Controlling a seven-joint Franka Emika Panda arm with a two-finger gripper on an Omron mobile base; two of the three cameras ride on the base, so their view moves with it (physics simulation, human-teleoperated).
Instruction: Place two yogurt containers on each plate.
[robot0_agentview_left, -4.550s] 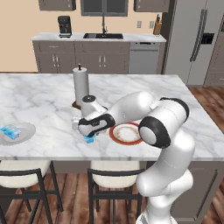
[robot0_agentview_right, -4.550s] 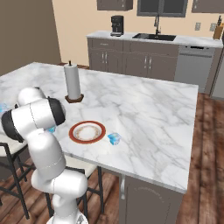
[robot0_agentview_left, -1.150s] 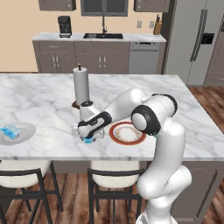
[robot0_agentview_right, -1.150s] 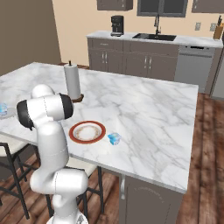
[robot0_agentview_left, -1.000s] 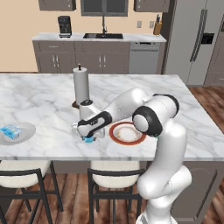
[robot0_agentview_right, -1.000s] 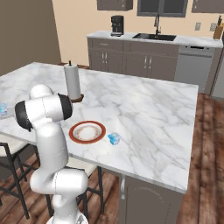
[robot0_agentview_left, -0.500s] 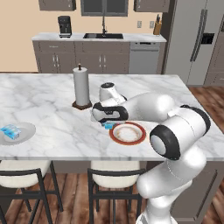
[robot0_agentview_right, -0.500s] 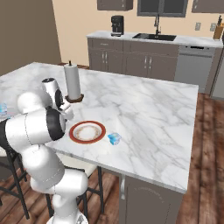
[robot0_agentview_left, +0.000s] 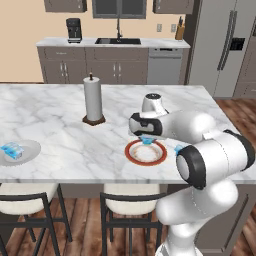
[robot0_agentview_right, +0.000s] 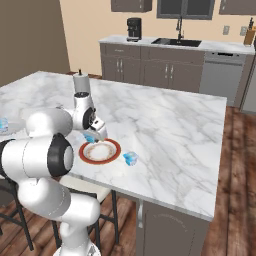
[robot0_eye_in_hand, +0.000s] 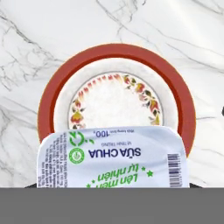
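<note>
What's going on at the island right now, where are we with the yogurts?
The arm is holding one yogurt container in its claw just above the red-rimmed plate, which has nothing on it yet. Another yogurt container sits on the marble counter beside that plate. Over at the far left, the pale plate already carries yogurt; I can't tell whether it's one or two. A paper towel roll stands behind.

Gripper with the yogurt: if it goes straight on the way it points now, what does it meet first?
The red-rimmed plate, probably: the gripper points down over it, yogurt container leading. Height above is unclear.
</note>
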